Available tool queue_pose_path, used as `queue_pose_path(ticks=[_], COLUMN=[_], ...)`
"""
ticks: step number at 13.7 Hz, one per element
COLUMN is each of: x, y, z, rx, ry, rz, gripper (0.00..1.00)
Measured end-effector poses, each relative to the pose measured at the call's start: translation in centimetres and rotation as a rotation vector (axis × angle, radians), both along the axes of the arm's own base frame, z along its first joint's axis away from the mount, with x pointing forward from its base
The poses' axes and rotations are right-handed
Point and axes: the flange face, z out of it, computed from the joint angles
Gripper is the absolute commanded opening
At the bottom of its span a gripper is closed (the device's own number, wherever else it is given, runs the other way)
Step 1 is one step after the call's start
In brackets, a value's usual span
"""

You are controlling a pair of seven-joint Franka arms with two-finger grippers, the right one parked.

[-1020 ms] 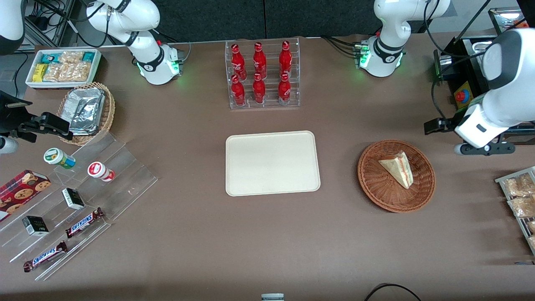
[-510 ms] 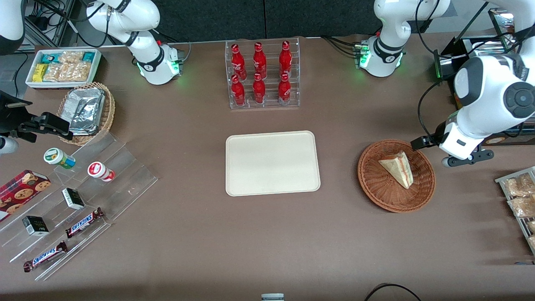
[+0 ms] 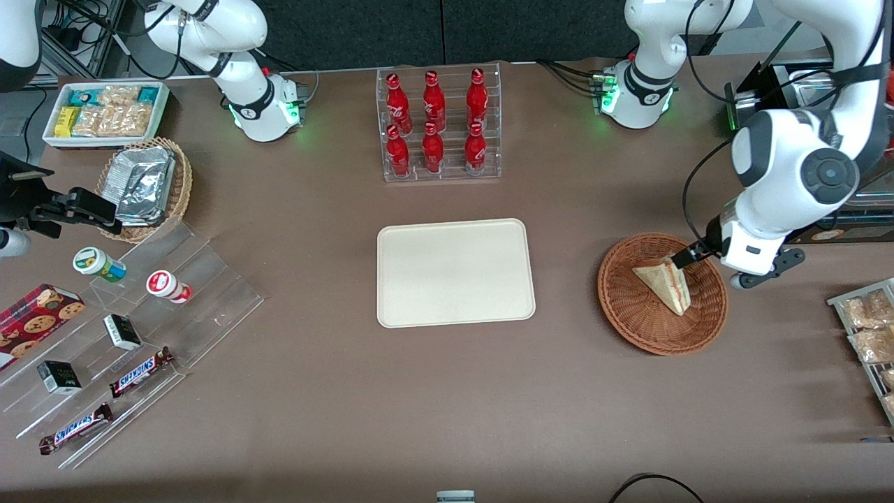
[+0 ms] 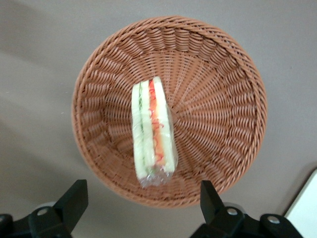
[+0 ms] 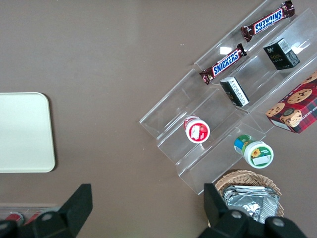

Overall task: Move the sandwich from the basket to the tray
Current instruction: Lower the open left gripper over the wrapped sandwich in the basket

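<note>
One wrapped sandwich (image 4: pixel 152 133) lies in the wicker basket (image 4: pixel 223 99) directly below the left gripper (image 4: pixel 141 201); its fingers (image 4: pixel 74 198) are spread wide; the cream tray (image 3: pixel 455 272) sits well apart.

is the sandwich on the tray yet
No, the sandwich lies in the basket, the tray is bare, and the open gripper hovers above it.
</note>
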Motion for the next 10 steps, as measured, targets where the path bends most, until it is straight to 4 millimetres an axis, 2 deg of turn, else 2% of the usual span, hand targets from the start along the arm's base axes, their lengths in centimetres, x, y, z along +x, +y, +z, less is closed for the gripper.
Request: queue_pose_path(ticks=[2, 7, 10], x=[-0.3, 0.1, -0.1], y=[0.0, 0.0, 0.0], z=[-1.5, -2.9, -5.2], rx=[0.002, 0.01, 0.007], ry=[-0.018, -0.049, -0.072], rz=[0.027, 0.116, 0.183], gripper=[1.0, 1.0, 1.0])
